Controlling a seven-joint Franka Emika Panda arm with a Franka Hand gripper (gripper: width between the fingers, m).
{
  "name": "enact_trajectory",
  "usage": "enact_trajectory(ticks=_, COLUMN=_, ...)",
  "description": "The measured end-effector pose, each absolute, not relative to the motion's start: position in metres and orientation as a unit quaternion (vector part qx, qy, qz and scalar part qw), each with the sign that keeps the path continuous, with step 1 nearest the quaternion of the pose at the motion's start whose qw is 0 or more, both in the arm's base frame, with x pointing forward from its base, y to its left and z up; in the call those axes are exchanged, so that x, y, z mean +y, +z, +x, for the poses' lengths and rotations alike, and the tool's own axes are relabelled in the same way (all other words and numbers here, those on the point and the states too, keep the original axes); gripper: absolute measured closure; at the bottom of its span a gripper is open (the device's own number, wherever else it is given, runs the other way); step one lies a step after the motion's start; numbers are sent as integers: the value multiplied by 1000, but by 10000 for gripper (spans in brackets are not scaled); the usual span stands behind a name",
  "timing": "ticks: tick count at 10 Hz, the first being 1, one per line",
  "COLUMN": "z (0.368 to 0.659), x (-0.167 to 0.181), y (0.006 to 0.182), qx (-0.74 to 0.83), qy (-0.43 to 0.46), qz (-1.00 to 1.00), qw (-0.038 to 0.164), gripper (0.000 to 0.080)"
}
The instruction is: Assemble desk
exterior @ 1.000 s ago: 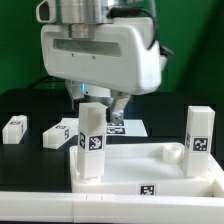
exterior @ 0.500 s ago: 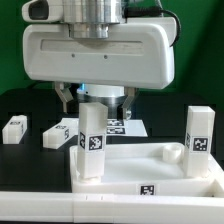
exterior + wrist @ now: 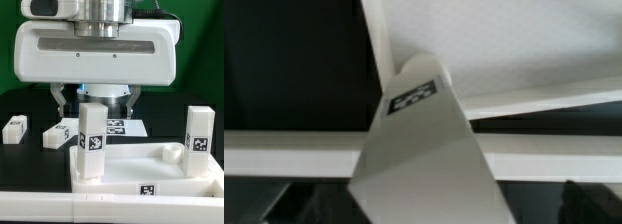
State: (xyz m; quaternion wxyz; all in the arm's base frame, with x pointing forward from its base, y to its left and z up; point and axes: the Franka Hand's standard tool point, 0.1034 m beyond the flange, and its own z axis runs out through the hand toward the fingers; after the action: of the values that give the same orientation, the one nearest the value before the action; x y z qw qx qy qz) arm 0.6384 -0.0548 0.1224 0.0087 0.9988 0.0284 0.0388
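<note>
Exterior view: you see the gripper (image 3: 97, 100) hanging low over the tabletop (image 3: 130, 165), its wide white body filling the upper picture.
Jaws: spread wide, gripping nothing; you can make out a grey finger (image 3: 64, 98) on either side of the left leg's top, each apart from it.
Left leg (image 3: 90, 142): upright in the tabletop corner on the exterior view's left, marker facing you.
Right leg (image 3: 198, 135): upright at the corner on the exterior view's right, well clear of the gripper.
Loose legs: two lie on the black table (image 3: 25, 105) at the exterior view's left, one (image 3: 14, 128) nearer the edge, one (image 3: 57, 133) near the tabletop.
Marker board (image 3: 122, 127): flat behind the left leg.
Wrist view: the left leg (image 3: 420, 150) rises straight toward you, the tabletop (image 3: 526, 50) beyond it.
</note>
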Motion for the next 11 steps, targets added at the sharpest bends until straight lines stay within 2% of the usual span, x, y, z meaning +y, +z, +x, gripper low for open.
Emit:
enact_trajectory(ticks=4, z=636, x=-58, y=119, qx=131, qy=36, qz=991, qw=13, gripper=150)
enact_trajectory(ticks=6, z=636, x=-58, y=119, qx=130, qy=36, qz=991, qw=13, gripper=406)
enact_trajectory(ticks=7, z=636, x=-58, y=119, qx=129, qy=36, qz=991, qw=13, gripper=406)
enact_trajectory(ticks=8, z=636, x=-58, y=119, qx=119, qy=36, qz=992, qw=12, gripper=509)
enact_trajectory(ticks=11, z=636, x=-58, y=119, qx=57, qy=37, qz=998, qw=8, gripper=509)
